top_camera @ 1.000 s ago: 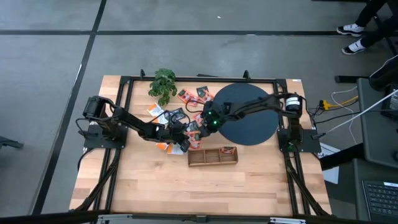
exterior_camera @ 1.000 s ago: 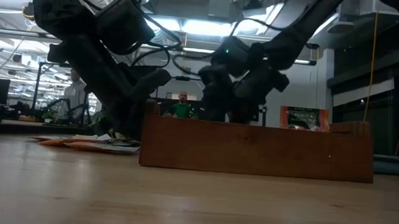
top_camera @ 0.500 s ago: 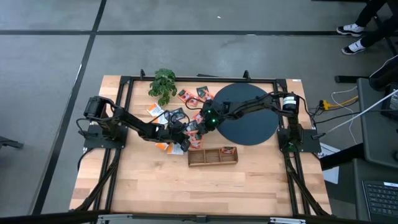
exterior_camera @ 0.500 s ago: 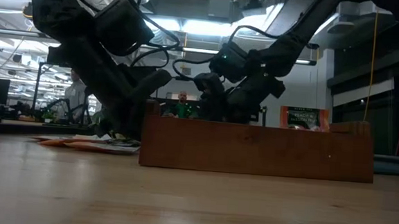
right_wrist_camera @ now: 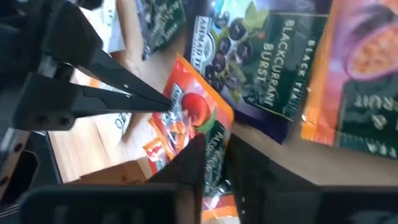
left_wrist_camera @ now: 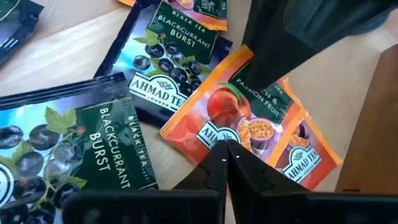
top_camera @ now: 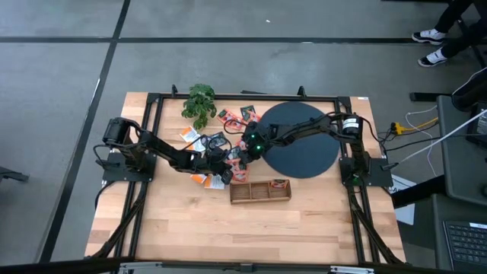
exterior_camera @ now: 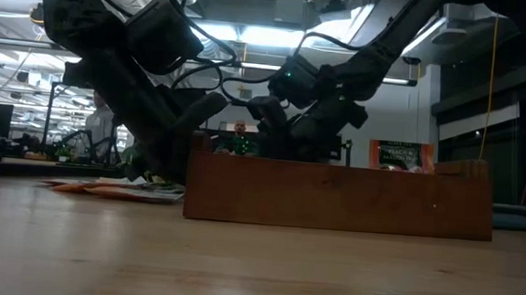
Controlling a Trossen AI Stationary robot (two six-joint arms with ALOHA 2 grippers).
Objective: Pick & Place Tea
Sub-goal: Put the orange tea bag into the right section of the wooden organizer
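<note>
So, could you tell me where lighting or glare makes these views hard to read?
Low view: bright ceiling lights behind leave the left arm and right arm as dark silhouettes. Right wrist view: light glints on the orange tea packet. High view: evenly lit.

Two arms (top_camera: 163,152), one black disc (top_camera: 308,152), one wooden tray (top_camera: 261,192), one plant (top_camera: 199,103).

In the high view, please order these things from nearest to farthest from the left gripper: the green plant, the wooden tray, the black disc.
From the left gripper, shut on an orange tea packet:
1. The wooden tray, just beside it, toward the table's front.
2. The green plant, at the back edge. The black disc, on the right arm's side, is too close to call against the plant.
</note>
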